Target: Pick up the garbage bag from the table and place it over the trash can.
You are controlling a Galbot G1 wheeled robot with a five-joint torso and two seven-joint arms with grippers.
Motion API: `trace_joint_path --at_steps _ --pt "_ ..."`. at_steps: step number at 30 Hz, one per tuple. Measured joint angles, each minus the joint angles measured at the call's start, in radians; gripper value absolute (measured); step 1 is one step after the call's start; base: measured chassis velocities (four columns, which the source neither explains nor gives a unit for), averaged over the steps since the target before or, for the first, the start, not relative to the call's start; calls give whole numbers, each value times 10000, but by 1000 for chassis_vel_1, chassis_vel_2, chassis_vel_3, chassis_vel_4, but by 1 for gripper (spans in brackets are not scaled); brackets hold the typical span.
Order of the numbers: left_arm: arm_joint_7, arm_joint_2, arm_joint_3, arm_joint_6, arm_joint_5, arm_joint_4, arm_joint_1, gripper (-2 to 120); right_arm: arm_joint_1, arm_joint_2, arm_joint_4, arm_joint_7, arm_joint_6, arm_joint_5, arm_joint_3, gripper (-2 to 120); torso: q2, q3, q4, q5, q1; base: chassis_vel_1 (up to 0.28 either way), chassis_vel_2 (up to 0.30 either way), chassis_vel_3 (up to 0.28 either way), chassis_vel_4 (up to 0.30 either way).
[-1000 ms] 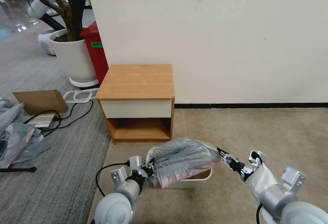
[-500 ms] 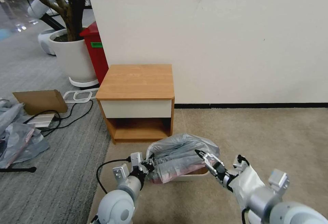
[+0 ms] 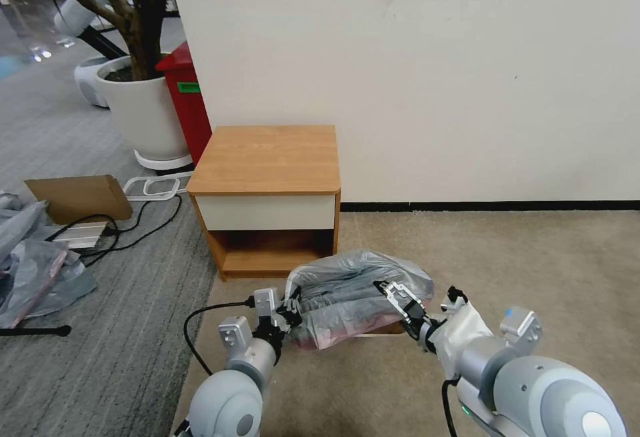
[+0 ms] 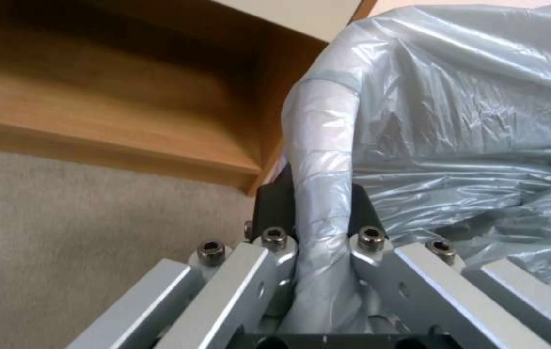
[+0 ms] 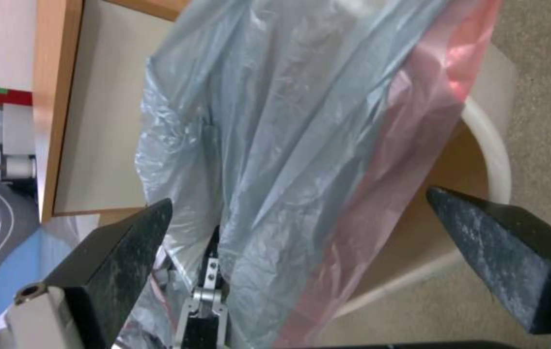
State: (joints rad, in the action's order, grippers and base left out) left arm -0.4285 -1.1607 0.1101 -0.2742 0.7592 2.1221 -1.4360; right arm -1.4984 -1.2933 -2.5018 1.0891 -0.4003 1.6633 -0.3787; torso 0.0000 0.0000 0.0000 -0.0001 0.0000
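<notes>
Grey plastic: the garbage bag (image 3: pixel 357 297) lies bunched over the trash can (image 3: pixel 373 336) on the beige carpet, just in front of the table (image 3: pixel 267 197).
Left gripper (image 3: pixel 288 317): low at the bag's left end, fingers clamped on the can's rim with the plastic over it.
Left wrist view: the plastic-covered rim (image 4: pixel 321 194) runs between the two black fingertips (image 4: pixel 274 203), with the table's low shelf (image 4: pixel 107 131) close behind.
Right gripper (image 3: pixel 393 294): at the bag's right side above the can, fingers spread wide apart, gripping nothing.
Right wrist view: the bag's pink-red rim (image 5: pixel 404 145) hangs between the two open fingers (image 5: pixel 514 252), and the can's cream rim (image 5: pixel 492 145) and brown inside show beneath it; the left gripper (image 5: pixel 204 286) is visible beside the plastic.
Head view: the can is mostly covered, a sliver of its rim showing under the bag.
</notes>
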Motion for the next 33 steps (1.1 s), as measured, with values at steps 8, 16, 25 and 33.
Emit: trace_joint_path --at_steps 8,16,25,33 --pt "-7 -13 6 1 73 129 -35 4 112 -133 9 -397 10 -327 262 100 0 0 0 0 0 0 0 0 0" --pt "-476 -164 44 -194 1094 262 -6 4 -21 -156 16 -898 -34 -855 343 76 0 0 -1 1 0 0 0 0 0" --pt "-818 -248 49 -291 1780 316 56 4 -95 -160 19 -1437 -118 -1662 511 46 1 0 0 1 0 0 0 0 0" --pt "-1161 -290 155 -496 2661 441 101 4 -154 -174 108 -1864 -294 -2571 746 14 0 0 0 1 0 0 0 0 0"
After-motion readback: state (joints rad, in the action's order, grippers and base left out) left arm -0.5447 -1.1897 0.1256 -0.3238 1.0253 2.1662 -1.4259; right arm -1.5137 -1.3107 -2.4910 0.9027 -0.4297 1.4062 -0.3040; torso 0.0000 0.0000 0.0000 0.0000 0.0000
